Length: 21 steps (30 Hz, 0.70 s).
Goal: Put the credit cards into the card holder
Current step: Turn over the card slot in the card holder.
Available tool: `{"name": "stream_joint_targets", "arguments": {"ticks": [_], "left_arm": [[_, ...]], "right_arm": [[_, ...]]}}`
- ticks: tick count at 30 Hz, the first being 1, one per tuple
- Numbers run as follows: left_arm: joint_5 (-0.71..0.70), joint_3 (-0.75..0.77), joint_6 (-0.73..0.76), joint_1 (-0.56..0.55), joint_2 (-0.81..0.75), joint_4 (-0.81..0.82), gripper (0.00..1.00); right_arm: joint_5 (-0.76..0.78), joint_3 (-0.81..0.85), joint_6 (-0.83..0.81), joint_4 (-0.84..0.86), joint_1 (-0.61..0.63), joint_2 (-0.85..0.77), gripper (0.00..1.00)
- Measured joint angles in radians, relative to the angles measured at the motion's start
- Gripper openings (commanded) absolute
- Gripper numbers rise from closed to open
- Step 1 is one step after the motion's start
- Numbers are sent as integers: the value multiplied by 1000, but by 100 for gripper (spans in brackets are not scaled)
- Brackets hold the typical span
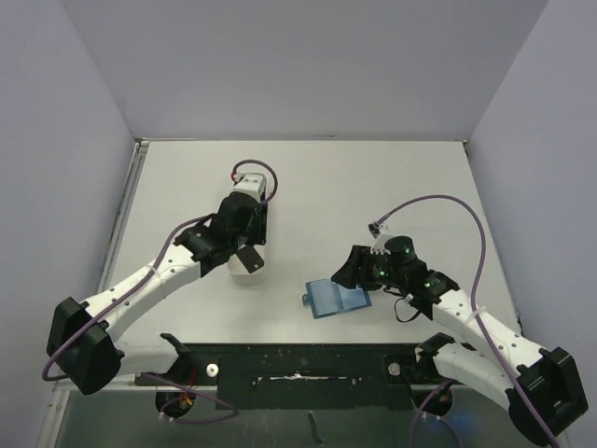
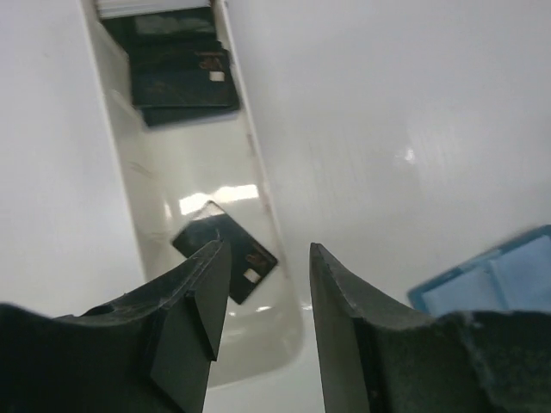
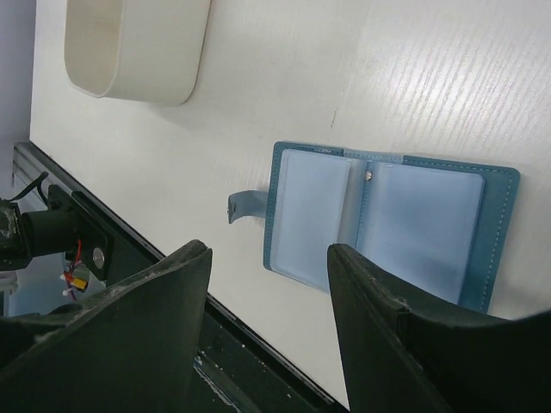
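Note:
The teal-blue card holder (image 3: 387,228) lies open on the table, two clear panels up and its tab (image 3: 245,206) sticking out; it also shows as card holder (image 1: 336,299) and card holder (image 2: 499,280). A stack of black credit cards (image 2: 176,73) sits at the far end of the white tray (image 2: 112,172). One credit card (image 2: 232,254) lies askew near the tray's near end. My left gripper (image 2: 269,254) hovers open above that card, nothing between its fingers. My right gripper (image 3: 269,249) stands open over the holder's far edge, holding nothing.
The black mounting rail (image 3: 120,267) runs along the table's near edge, close beside the holder. In the top view the left arm covers most of the white tray (image 1: 250,273). Grey walls close in the table on three sides.

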Motion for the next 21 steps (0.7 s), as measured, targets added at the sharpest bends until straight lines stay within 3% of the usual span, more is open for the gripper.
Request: {"name": "stream_joint_targets", "arguments": {"ticks": [11,15,21], "left_arm": [[138,141,670,251,148,-26,49],[237,263,822,299,282,-37,51],[254,400,966,329,453,-7,51]], "right_arm": [[21,38,-42,-105,0,-41,57],[23,58,-47,-131,0,-41,57],[33,77,-46,-163,0,-41,57]]}}
